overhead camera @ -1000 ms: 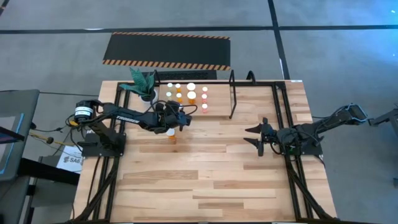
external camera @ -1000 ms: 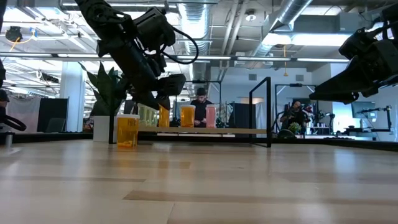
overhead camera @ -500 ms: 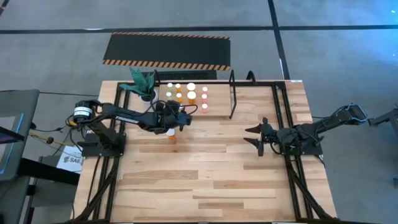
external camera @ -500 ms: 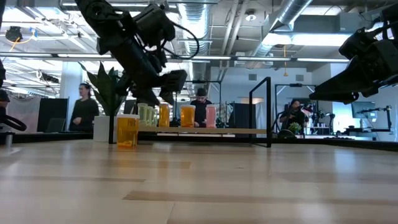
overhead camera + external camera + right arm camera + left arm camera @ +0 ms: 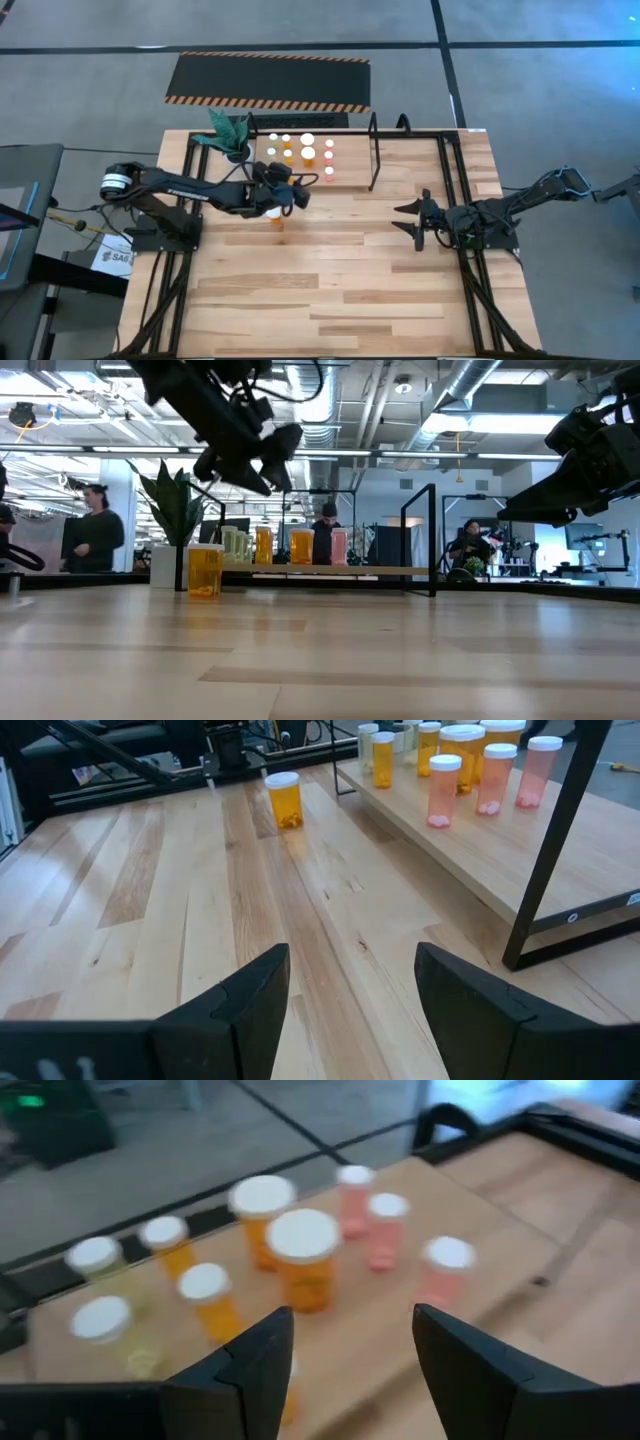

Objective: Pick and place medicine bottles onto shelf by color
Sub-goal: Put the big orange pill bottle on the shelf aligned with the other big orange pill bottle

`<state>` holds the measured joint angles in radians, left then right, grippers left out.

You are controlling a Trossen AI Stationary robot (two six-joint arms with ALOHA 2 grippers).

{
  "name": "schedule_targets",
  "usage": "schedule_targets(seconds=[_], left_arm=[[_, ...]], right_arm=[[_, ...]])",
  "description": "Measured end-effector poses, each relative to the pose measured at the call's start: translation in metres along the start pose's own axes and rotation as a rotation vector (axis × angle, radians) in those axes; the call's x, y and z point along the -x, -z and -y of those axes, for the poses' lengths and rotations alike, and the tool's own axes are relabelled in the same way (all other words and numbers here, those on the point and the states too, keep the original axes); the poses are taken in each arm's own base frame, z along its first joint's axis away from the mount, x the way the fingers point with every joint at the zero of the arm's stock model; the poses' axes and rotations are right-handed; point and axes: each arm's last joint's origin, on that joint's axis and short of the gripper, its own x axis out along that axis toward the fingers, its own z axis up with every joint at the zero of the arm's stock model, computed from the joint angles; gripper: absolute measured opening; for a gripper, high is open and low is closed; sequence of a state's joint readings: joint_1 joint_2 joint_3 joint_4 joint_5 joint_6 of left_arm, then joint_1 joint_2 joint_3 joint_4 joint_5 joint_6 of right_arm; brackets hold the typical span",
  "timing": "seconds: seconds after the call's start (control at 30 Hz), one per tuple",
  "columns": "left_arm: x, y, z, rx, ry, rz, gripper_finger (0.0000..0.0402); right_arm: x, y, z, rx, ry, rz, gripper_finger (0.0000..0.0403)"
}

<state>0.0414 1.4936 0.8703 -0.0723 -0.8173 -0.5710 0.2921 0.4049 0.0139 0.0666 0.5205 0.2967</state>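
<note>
Several medicine bottles (image 5: 300,152) with white caps stand upright on the shelf (image 5: 350,165) at the table's far side: yellow (image 5: 105,1325), orange (image 5: 303,1260) and pink (image 5: 385,1230). One orange bottle (image 5: 275,214) stands alone on the table in front of the shelf's left end (image 5: 205,570). My left gripper (image 5: 298,195) hangs open above and just in front of the shelf's bottles (image 5: 270,460), with nothing between its fingers (image 5: 350,1330). My right gripper (image 5: 415,220) waits open at the table's right side (image 5: 350,970), well away from the bottles.
A green plant in a white pot (image 5: 230,132) stands at the shelf's left end. Black hoop uprights (image 5: 375,150) frame the shelf. A hazard-striped mat (image 5: 268,82) lies on the floor beyond the table. People (image 5: 95,540) move in the room behind. Bare wood (image 5: 330,280) fills the near half.
My left gripper has risen from just over the shelf's orange bottles to well above them, tipping a little as it went. The bottles on the shelf and the loose orange bottle stand where they were.
</note>
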Motion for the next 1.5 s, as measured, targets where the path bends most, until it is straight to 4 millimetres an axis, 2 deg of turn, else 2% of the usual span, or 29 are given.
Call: schedule_targets(seconds=[0.23,0.43,0.67,0.93,1.1,1.4,1.5], left_arm=[[0.029,-0.003,0.007,-0.028,0.206,-0.074,0.0195],[0.046,0.010,0.013,0.074,0.232,-0.145,0.0195],[0.052,0.024,0.009,0.145,0.202,-0.293,0.0218],[0.058,0.025,0.004,0.146,0.231,-0.380,0.0263],[0.054,0.021,-0.001,0.171,0.217,-0.413,0.0267],[0.060,-0.016,0.002,0.038,0.191,-0.482,0.0268],[0.061,-0.011,-0.001,-0.005,0.166,-0.584,0.0268]], right_arm=[[0.000,0.000,0.000,0.000,0.000,0.000,0.0240],[0.000,0.000,0.000,0.000,0.000,0.000,0.0240],[0.000,0.000,0.000,0.000,0.000,0.000,0.0240],[0.000,0.000,0.000,0.000,0.000,0.000,0.0240],[0.000,0.000,0.000,0.001,0.000,-0.001,0.0240],[0.000,0.000,0.000,0.000,0.000,-0.001,0.0240],[0.000,0.000,0.000,0.001,0.000,-0.001,0.0240]])
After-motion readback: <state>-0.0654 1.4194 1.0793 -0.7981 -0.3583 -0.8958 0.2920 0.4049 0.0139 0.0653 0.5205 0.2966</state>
